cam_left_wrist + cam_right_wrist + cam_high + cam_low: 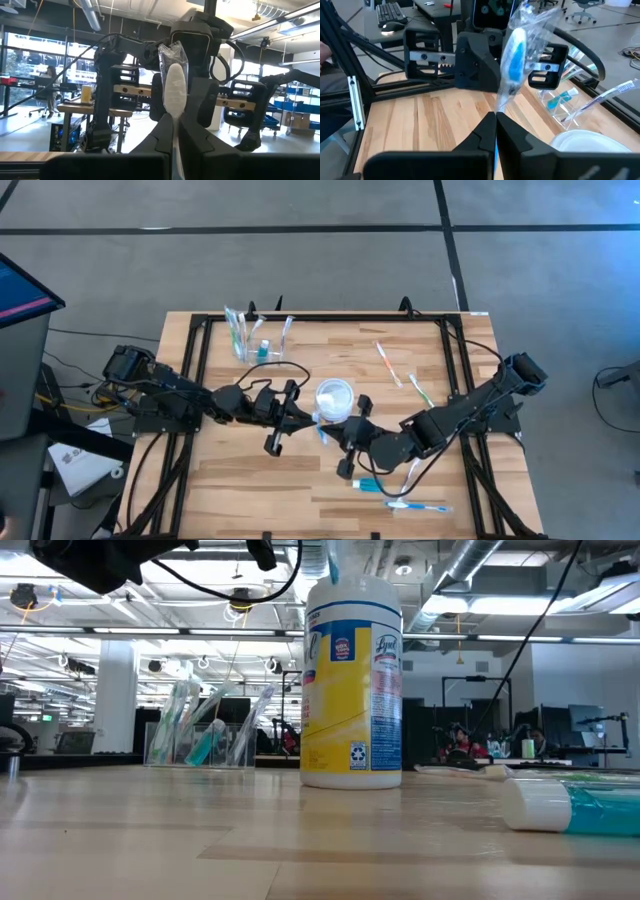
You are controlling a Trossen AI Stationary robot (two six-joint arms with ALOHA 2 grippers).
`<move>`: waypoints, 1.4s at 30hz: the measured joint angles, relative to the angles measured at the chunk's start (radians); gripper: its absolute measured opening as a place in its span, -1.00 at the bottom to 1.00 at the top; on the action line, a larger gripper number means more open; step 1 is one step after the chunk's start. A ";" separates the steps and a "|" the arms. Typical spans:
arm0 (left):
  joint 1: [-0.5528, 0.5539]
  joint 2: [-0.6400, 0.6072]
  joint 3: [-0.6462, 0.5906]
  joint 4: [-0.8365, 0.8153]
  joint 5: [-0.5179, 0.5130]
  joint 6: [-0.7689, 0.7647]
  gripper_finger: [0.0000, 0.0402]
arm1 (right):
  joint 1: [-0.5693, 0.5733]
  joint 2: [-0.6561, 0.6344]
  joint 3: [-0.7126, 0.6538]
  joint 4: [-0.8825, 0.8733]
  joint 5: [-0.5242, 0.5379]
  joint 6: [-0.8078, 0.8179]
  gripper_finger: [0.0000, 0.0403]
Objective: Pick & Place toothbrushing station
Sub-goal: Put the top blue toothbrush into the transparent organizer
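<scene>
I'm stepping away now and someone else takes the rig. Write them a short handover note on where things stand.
Left gripper: shut on a wrapped toothbrush, raised mid-table.
Right gripper: shut on the same wrapped blue toothbrush, facing the left one near the wipes tub.
Toothbrushing station: far left of the table, already holding a few brushes and a small tube.
Left to do: the held brush, two loose brushes far right, plus a tube and brush at the near edge.

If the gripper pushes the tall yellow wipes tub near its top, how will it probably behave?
The wipes tub stands upright and is tall for its round base, so a push near the top may tip it. Once on its side, the cylinder would probably roll. Its glossy label suggests smooth walls, perhaps slippery for the fingers.
</scene>
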 joint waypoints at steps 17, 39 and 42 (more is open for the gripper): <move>-0.084 -0.259 -0.001 -0.438 -0.364 0.078 -0.99 | 0.055 0.000 0.000 -0.025 0.075 -0.008 -0.52; 0.009 -0.467 -0.178 -0.537 -0.776 0.043 -0.99 | 0.062 0.000 0.000 -0.067 0.070 -0.008 -0.52; 0.052 -0.467 -0.178 -0.537 -0.775 0.041 -0.99 | 0.061 0.000 0.000 -0.070 0.068 -0.008 -0.52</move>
